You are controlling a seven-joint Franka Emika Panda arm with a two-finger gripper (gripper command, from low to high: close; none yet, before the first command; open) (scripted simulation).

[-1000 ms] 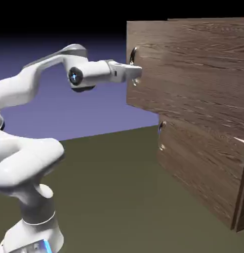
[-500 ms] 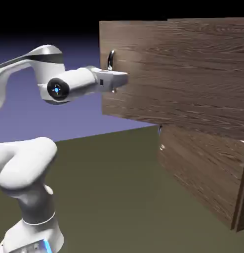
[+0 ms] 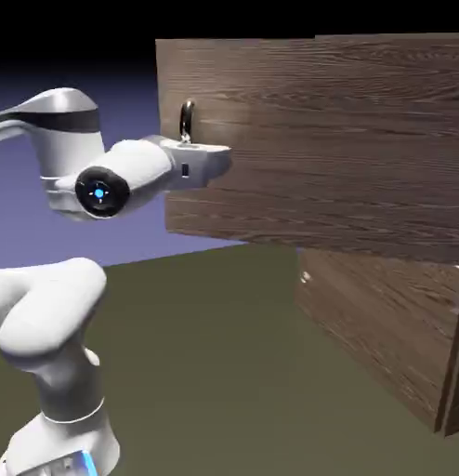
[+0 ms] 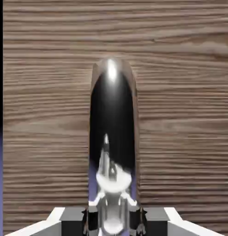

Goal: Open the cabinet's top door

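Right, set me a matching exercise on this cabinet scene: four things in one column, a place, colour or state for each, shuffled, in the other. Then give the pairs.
Things:
1. top door
2. lower panel
3. ring handle
4. gripper

Descriptions:
A. shiny metal, upright between the fingertips
B. white, at the door's handle
C. pulled out toward the arm
D. set back, under the open panel

Pairs: 1-C, 2-D, 3-A, 4-B

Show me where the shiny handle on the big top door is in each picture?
Exterior view: the small curved shiny metal ring handle sits near the left edge of the large dark brown wood-grain top door, just above the white robot pincer.
Hand view: the handle fills the middle, tall and arched, running down to the bottom edge.
Shared landmark: the wood-grain top door behind the handle.
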